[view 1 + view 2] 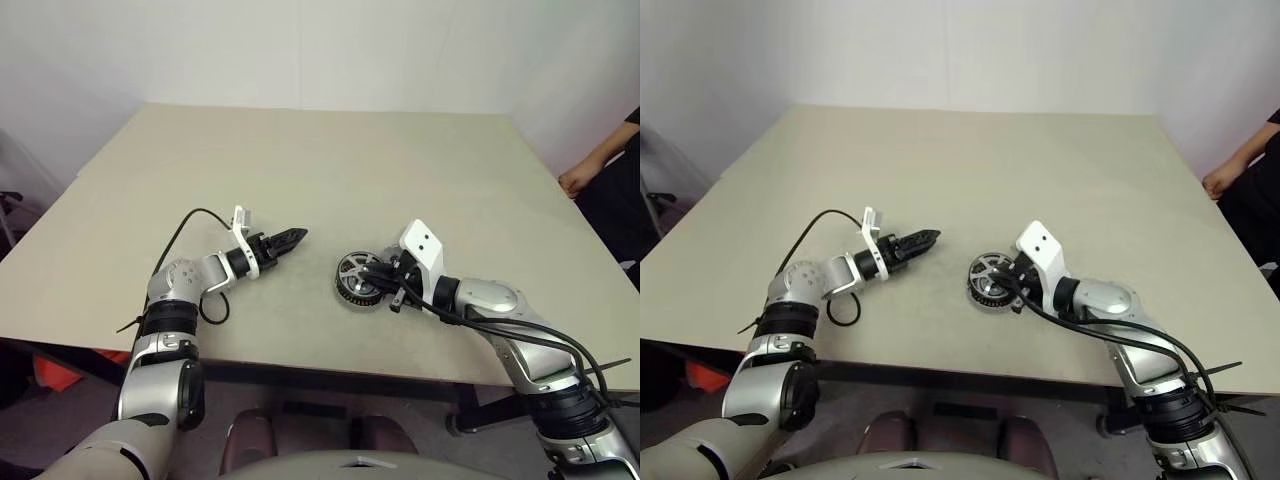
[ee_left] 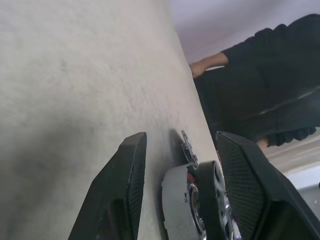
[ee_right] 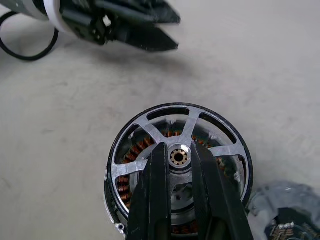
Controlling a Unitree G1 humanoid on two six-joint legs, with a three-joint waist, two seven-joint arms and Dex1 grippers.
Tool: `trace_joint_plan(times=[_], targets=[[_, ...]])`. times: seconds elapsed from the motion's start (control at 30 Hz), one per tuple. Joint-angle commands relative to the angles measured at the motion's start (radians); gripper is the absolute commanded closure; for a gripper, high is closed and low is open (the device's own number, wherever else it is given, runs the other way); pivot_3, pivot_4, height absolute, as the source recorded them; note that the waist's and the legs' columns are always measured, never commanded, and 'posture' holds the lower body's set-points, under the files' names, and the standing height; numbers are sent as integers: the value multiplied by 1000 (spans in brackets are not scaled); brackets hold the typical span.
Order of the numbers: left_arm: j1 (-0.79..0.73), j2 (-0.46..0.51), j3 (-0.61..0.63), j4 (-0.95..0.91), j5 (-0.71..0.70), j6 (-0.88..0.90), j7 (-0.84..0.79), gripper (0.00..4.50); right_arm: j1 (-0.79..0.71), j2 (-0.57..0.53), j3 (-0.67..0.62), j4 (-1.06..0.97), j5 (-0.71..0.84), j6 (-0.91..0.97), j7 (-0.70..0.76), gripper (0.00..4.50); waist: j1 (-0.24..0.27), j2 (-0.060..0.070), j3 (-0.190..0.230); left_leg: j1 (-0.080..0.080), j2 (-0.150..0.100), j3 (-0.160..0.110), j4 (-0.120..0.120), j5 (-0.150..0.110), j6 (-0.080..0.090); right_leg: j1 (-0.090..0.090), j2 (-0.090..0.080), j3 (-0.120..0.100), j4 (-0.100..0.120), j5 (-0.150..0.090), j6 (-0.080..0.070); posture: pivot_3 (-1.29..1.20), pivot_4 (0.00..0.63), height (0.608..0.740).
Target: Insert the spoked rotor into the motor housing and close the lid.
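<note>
1 motor housing (image 3: 120,192) | 1 spoked rotor (image 3: 180,145), right jaws pinching it | left jaws parted, empty

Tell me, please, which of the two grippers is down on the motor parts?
The right gripper: its narrowly set black fingers straddle the hub of the spoked rotor, which sits in the motor housing. The left gripper is open over bare table.

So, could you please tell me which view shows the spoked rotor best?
The right wrist view: the spoked rotor faces the camera, seated over the copper windings. The head views show it small beside the right gripper; the left wrist view, edge-on.
</note>
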Motion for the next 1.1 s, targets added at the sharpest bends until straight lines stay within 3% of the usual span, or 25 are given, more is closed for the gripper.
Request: trace_joint_plan(times=[0.03, 0.37, 0.7, 0.9, 1.1], targets=[[-18, 2, -9, -22, -14, 14, -25, 2162, -27, -11, -44, -69, 29, 8, -5, 4249, 0, 0, 0, 0, 0, 0, 0, 0, 0, 0, 0, 0, 0, 0, 0, 0, 0, 740], [-47, -21, -14, -10, -50, 118, -53, 2162, -58, -51, -118, -77, 22, 22, -41, 4249, 1, 0, 0, 0, 0, 0, 0, 0, 0, 0, 0, 0, 0, 0, 0, 0, 0, 740], [-130, -105, -14, 73, -66, 217, -48, 2162, -87, -87, -175, -66, 12, 14, -71, 4249, 2, 0, 0, 0, 0, 0, 0, 0, 0, 0, 0, 0, 0, 0, 0, 0, 0, 740], [-144, -119, -100, 87, -15, 216, -71, 2162, -82, -81, -179, -65, 7, 11, -94, 4249, 2, 0, 0, 0, 0, 0, 0, 0, 0, 0, 0, 0, 0, 0, 0, 0, 0, 740], [-141, -95, -271, 34, 88, 132, -138, 2162, -66, -73, -182, -61, 0, -1, -116, 4249, 6, 0, 0, 0, 0, 0, 0, 0, 1, 0, 0, 0, 0, 0, 0, 0, 0, 740]])
